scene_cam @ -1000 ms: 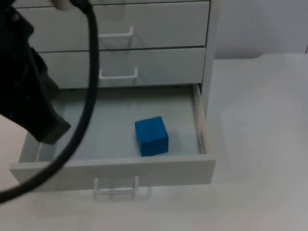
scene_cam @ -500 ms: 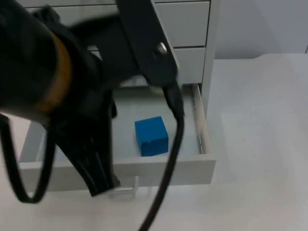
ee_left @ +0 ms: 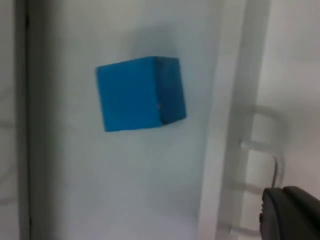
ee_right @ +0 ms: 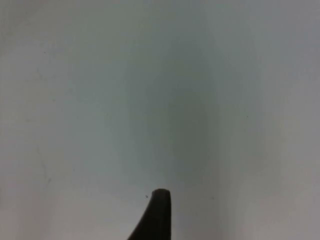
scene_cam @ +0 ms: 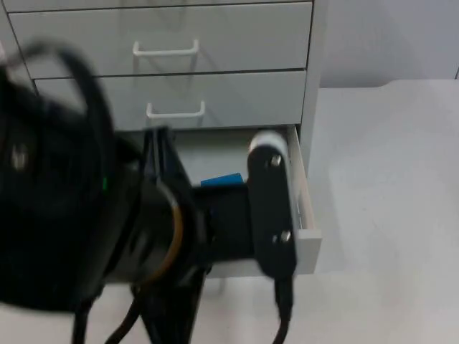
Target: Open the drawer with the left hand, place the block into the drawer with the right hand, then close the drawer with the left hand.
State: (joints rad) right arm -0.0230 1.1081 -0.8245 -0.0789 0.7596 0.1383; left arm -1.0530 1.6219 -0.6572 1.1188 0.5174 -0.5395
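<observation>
With the blue block (ee_left: 140,92) already lying in the open drawer (scene_cam: 305,215), I'm bringing the left claw (ee_left: 292,212) toward the handle (ee_left: 265,160) — its fingers are shut. Risk: a skewed push jams the drawer. Right claw (ee_right: 157,215) waits over bare tabletop (ee_right: 100,100).

You have a white surface (scene_cam: 387,215) ahead of you, carrying a white drawer cabinet (scene_cam: 215,64) at its far side; the cabinet's bottom drawer (scene_cam: 305,244) juts forward over the surface.
</observation>
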